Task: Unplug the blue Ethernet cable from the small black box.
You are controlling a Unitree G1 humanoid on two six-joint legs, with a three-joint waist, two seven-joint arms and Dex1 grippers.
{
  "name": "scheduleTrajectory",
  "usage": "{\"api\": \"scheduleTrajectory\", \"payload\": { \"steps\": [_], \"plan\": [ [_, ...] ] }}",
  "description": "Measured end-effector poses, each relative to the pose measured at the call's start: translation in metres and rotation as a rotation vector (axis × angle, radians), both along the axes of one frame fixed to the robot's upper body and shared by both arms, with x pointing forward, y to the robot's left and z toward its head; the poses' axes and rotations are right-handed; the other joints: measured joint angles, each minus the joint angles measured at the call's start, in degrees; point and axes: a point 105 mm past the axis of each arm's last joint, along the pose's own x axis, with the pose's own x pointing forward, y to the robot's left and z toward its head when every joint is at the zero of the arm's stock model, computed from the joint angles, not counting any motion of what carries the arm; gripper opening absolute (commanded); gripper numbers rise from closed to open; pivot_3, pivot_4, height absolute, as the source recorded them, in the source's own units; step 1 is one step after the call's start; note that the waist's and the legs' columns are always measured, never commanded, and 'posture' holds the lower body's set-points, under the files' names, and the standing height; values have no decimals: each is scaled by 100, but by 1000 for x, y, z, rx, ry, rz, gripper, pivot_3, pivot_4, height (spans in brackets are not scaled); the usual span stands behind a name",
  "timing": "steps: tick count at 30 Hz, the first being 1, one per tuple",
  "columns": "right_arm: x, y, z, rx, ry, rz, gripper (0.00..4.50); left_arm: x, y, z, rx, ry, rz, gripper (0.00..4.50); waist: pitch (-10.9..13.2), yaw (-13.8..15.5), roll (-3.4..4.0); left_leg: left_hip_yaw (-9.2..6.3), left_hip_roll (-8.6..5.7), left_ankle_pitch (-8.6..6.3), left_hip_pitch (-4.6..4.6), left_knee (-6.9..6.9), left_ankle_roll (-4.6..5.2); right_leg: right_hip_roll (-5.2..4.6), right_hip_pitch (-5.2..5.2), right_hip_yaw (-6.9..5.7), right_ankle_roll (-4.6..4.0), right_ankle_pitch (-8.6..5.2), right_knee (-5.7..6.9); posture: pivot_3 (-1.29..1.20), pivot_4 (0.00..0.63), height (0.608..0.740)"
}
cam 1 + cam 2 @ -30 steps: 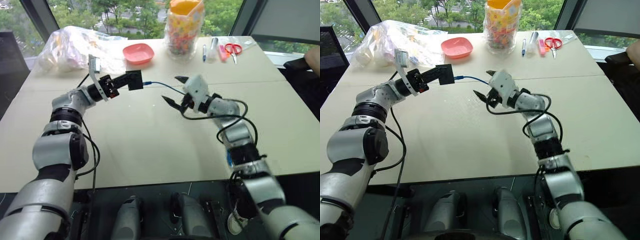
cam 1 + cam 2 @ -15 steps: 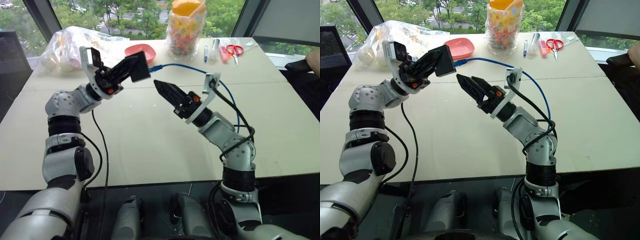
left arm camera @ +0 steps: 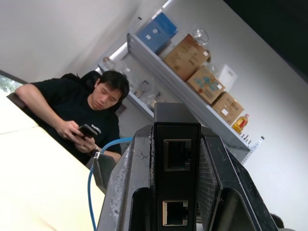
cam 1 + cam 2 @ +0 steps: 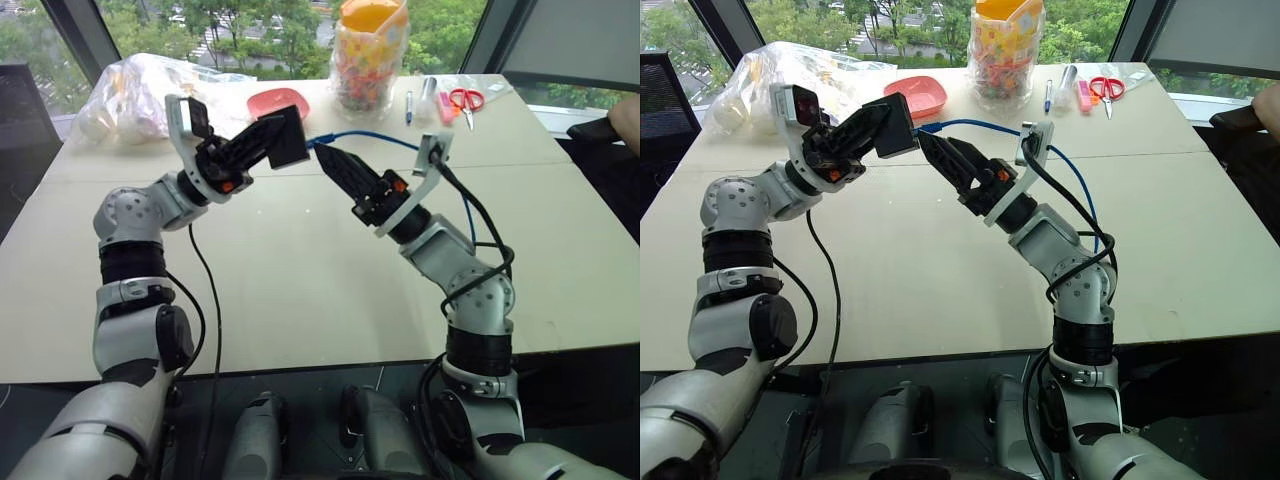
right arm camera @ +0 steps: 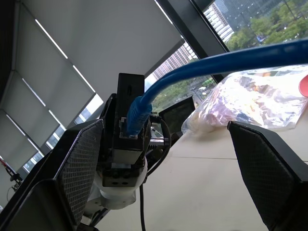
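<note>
My left gripper (image 4: 264, 143) is raised over the table (image 4: 300, 270), shut on the small black box (image 4: 287, 137), which sits upright between its fingers (image 3: 130, 192). The blue Ethernet cable (image 5: 231, 60) is plugged into the box's side by its plug (image 5: 136, 117) and arcs away to the right behind my right arm. My right gripper (image 4: 328, 160) points up at the box, open, with its fingertips just beside the plug. In the right wrist view its two fingers (image 5: 82, 163) stand wide on either side of the plug and box (image 5: 129, 96), touching neither.
At the table's far side are a pink bowl (image 4: 275, 103), a jar of colourful sweets (image 4: 368, 55), a clear plastic bag (image 4: 140, 95), pens (image 4: 425, 98) and red scissors (image 4: 465, 98). A seated person (image 3: 91, 115) looks at a phone beyond the table.
Both arms have lifted and rolled. The box has been raised higher over the table, and my right gripper has turned toward it and closed in on the plug.
</note>
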Motion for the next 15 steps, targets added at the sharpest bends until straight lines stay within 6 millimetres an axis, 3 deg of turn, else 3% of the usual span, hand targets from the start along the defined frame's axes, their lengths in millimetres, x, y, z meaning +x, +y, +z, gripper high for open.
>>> {"api": "scheduleTrajectory", "payload": {
  "steps": [15],
  "plan": [
    [0, 5, -3, -5, 8, 18, 4304, 0, -4, -5, 19, 16, -6, 491, 0, 2, 0, -1, 0, 0, -3, 0, 0, -1, -1, -1, -15, -9, -5, 0, 150, 740]
  ]
}}
